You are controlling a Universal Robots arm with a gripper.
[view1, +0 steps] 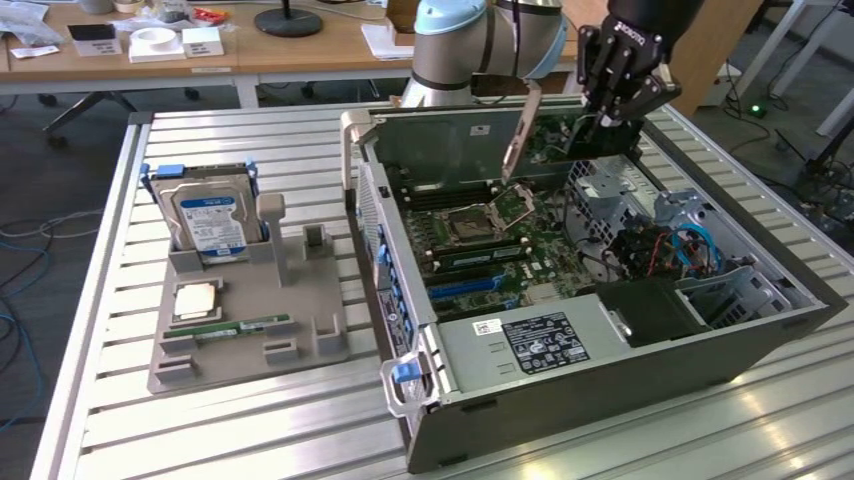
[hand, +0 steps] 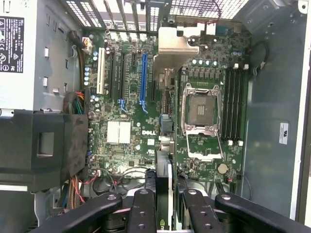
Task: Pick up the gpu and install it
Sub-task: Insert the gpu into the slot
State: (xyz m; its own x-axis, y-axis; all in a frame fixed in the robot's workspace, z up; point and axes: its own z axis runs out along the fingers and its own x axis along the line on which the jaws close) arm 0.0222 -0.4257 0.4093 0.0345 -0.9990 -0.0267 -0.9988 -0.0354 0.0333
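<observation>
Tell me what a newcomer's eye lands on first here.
The open computer case, its green motherboard bare, dominates the slatted table. Above its far end hangs the black gripper, clamping the thin dark gpu edge-on over the board. On the exterior view's left, a hard drive stands upright in a grey tray.

This is a robotics lab or workshop. A robot arm [view1: 481, 40] stands at a slatted aluminium surface [view1: 240, 430] that carries an open computer case [view1: 561, 420] (its motherboard [hand: 146, 121] laid bare) and a grey parts fixture [view1: 227, 352]. Behind are wooden surfaces [view1: 307, 55] strewn with papers, and loose cables [view1: 20, 260] lie on the floor.
</observation>
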